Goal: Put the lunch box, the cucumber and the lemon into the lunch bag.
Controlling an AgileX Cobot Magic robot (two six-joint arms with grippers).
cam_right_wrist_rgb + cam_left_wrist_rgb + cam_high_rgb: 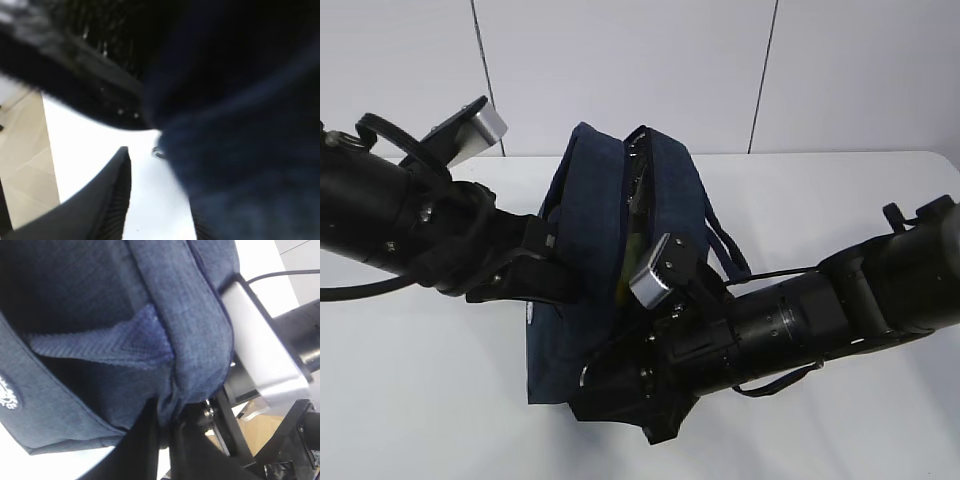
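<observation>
The boxy dark navy fabric lunch bag (590, 260) stands at the centre of the white surface (820, 200), its zippered top open as a narrow slit running from twelve to six o'clock; a sliver of green and yellow shows inside the slit, too thin to say which of the foods it is. The lunch box, cucumber and lemon are otherwise nowhere visible outside the bag. The bag looks soft and light: its walls sag and fold, so it will likely collapse or drag unless both sides of the mouth are held, and the firmer seamed rim or the cord handle (725, 245) at three o'clock would be the surest holds. The left tool (167, 432) comes in from nine o'clock with its jaws together, pinching a fold of the bag's fabric edge, as the left wrist view shows. The right tool (620, 385) comes in from four o'clock and sits low against the bag's near end; its jaws stand partly apart, and the blurred right wrist view does not show whether fabric is gripped between them. The surface is bare to either side and toward six o'clock, giving room to draw back, though both arms crowd the bag closely and the back edge lies not far beyond at twelve o'clock.
</observation>
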